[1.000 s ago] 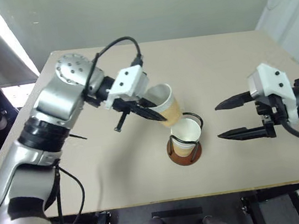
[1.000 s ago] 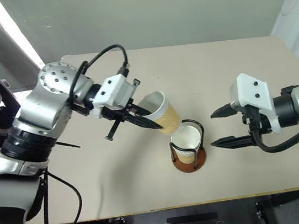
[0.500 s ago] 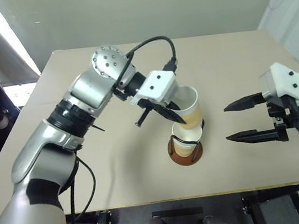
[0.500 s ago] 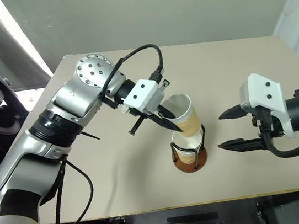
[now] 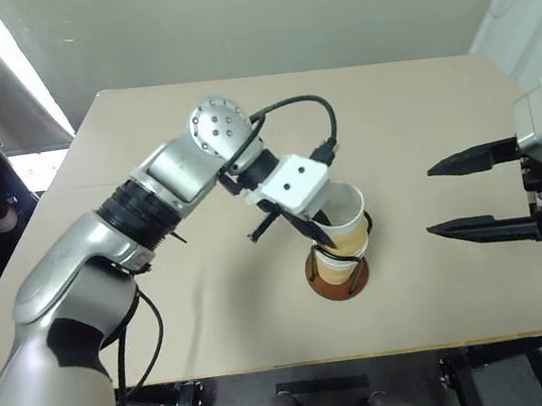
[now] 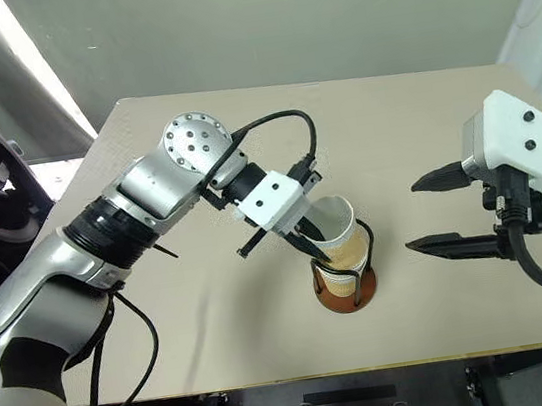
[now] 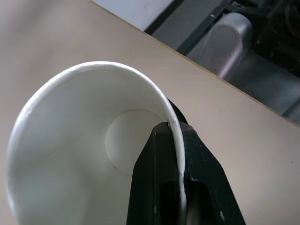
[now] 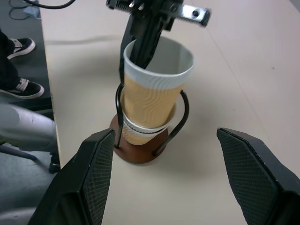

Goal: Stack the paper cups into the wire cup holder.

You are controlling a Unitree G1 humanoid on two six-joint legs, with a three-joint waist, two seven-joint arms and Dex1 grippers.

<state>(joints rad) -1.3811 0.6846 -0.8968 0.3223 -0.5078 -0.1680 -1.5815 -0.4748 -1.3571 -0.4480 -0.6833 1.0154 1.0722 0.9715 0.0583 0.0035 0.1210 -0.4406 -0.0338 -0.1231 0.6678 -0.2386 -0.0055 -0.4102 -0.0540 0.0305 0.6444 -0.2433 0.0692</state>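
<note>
1. The right wrist view gives the side of the stack: the top paper cup (image 8: 157, 86), tan-orange and ribbed outside with a white rim, sits partly down inside a lower paper cup (image 8: 140, 131), of which a white rim band and a strip of tan show below it
2. That same view shows the wire cup holder (image 8: 140, 145) as a round reddish-brown base with thin black wire loops rising on both sides of the cups
3. The left wrist view looks into the top cup's white inside to its round bottom, with one black finger inside the wall and one outside, pinching the rim
4. The head views place the holder near the middle of the table (image 5: 420, 111), closer to the near edge than the far one
5. The left tool (image 6: 309, 241) is clamped tight on the rim of the top cup on its left side, reaching down from above
6. The right tool (image 5: 452, 198) hangs to the right of the holder, well apart from it, its two black fingers spread wide and holding nothing
7. No writing or label can be read on the cups or holder
</note>
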